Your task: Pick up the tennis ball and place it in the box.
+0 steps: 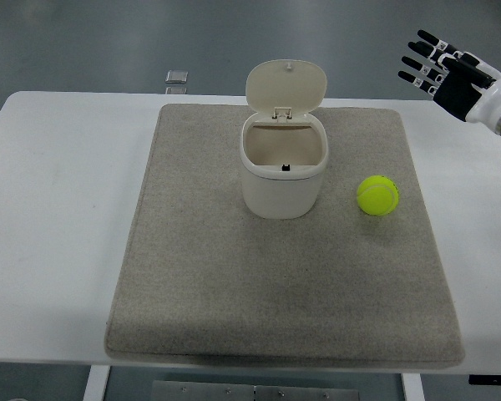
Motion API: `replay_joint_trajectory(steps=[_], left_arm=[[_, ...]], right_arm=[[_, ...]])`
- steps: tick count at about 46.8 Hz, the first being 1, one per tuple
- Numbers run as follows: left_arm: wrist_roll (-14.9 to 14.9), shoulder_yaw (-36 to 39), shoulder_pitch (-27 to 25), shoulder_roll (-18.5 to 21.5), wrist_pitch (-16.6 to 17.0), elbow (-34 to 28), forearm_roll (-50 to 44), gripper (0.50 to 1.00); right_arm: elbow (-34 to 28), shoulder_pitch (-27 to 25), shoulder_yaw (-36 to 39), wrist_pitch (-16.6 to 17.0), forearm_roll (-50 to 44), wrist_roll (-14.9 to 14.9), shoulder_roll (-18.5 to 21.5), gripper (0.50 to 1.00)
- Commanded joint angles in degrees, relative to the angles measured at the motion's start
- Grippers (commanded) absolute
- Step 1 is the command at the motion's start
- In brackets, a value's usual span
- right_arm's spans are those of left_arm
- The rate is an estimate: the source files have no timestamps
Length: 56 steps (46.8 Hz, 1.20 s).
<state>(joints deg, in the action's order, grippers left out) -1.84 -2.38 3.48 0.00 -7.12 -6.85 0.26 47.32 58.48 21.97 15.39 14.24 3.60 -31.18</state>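
Broadly, the white table carries a grey felt mat, and on it stands the cream box, a small bin with its flip lid tilted up and back, mouth open. Just to the box's right, apart from it, lies the tennis ball. Only 1 hand shows: the right hand, fingers spread and holding nothing, raised beyond the mat's far right corner. The ball lies nearer the robot and leftward of it, so this hand seems best placed.
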Motion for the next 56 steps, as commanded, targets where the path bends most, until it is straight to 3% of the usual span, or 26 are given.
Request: replay_joint_trajectory(steps=[1,56], left_arm=[[0.0,-0.1,0.0,0.0,0.0,0.1,0.0,0.996],[0.0,-0.1,-0.4,0.0,0.0,-0.1,0.0,0.996]], right_arm=[[0.0,0.0,0.0,0.0,0.0,0.0,0.1,0.924],[-0.2,0.0,-0.7,-0.3,-1.1,0.8,0.5,0.926]])
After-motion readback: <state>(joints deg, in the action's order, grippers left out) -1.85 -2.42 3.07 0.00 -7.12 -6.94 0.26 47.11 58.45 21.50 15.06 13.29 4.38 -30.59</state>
